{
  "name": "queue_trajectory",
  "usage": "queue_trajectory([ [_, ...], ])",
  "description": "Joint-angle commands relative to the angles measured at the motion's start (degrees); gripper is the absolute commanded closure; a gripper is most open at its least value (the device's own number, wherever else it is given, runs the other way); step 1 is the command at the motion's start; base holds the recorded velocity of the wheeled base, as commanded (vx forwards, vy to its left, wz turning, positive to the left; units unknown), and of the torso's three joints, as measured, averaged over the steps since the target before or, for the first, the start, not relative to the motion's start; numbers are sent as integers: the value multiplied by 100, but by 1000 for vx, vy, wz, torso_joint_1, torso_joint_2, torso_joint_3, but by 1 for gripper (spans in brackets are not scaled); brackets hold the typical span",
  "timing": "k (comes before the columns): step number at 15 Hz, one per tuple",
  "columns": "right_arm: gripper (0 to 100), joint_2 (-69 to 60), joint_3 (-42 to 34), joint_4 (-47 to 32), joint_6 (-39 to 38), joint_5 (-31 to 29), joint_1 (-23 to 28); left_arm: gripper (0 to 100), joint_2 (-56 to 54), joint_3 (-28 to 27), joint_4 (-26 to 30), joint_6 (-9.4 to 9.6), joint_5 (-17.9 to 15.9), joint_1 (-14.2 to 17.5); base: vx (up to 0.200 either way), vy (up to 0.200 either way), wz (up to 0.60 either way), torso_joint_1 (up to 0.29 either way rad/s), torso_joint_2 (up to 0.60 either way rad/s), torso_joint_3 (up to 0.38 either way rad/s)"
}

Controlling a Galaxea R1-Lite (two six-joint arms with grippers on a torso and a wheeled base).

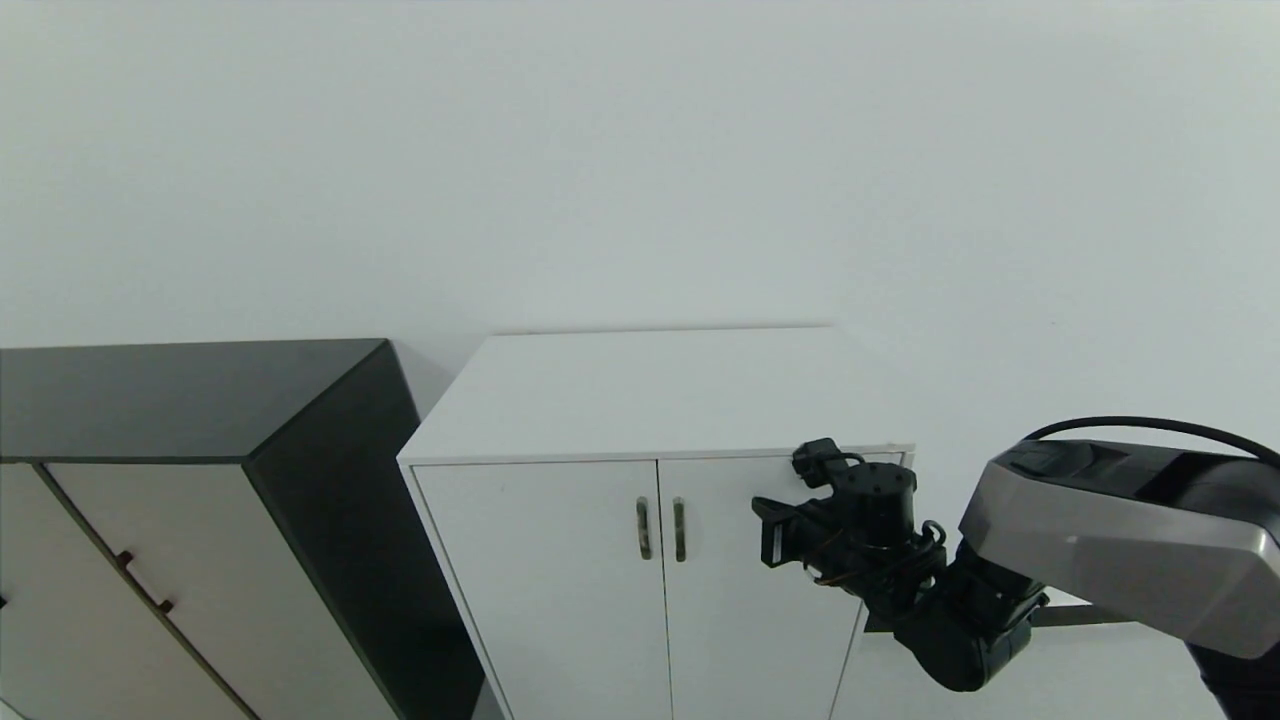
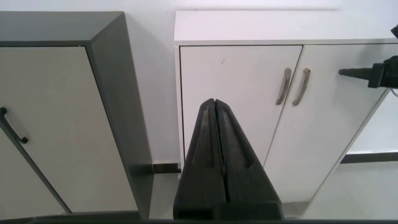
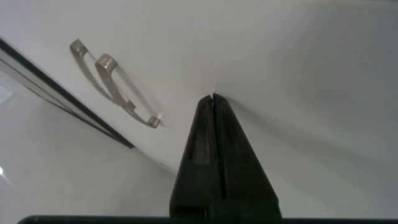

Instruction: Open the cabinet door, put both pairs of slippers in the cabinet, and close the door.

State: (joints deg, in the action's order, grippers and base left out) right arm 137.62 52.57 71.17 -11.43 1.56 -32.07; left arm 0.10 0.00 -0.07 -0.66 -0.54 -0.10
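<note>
A pale wall (image 1: 640, 150) was seen behind everything. Against it stood the white cabinet (image 1: 640, 400), placed at about 6 o'clock from the middle of the head view, with both of its doors shut and the seam between them closed. At 9 o'clock from it, just beside it with a narrow gap between the two, a dark cabinet (image 1: 180, 400) with a pale front was set, carrying a dark handle (image 1: 145, 590) on that front.

The right arm (image 1: 1120, 540) was held out in front of the white cabinet's right door (image 1: 750, 620). The right gripper (image 1: 775, 525) was placed at 3 o'clock from the paired door handles, near them but apart from them, with its tip turned toward 9 o'clock. In the right wrist view its fingers (image 3: 202, 143) were pressed together with nothing between them, the tip close against the door face; whether contact was made could not be told.

The left gripper (image 2: 215, 109) was held back from the white cabinet, facing its left door (image 2: 236, 93), its fingers likewise pressed flat together on nothing.

The left handle (image 1: 643, 528) and the right handle (image 1: 679, 529) were mounted upright on either side of the seam, side by side.
</note>
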Motion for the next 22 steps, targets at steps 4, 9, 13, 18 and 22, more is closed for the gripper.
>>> queue_trajectory([
  [4,100,2,105,-15,1,2,26,100,-1,0,-1,-4,1,1,0,0,0,0,0,0],
  [9,100,-1009,-994,37,168,-604,-27,100,-1,0,-1,4,-8,1,0,0,0,0,0,0],
  [13,100,-2653,-2497,-50,405,-1554,122,100,-1,0,-1,4,1,1,0,0,0,0,0,0],
  [18,100,-4410,-4378,-288,827,-2951,685,100,-1,0,-1,-22,10,1,0,0,0,0,0,0],
  [22,100,-6124,-5257,-982,1293,-3004,1924,100,-1,0,-1,-31,36,1,0,0,0,0,0,0],
])
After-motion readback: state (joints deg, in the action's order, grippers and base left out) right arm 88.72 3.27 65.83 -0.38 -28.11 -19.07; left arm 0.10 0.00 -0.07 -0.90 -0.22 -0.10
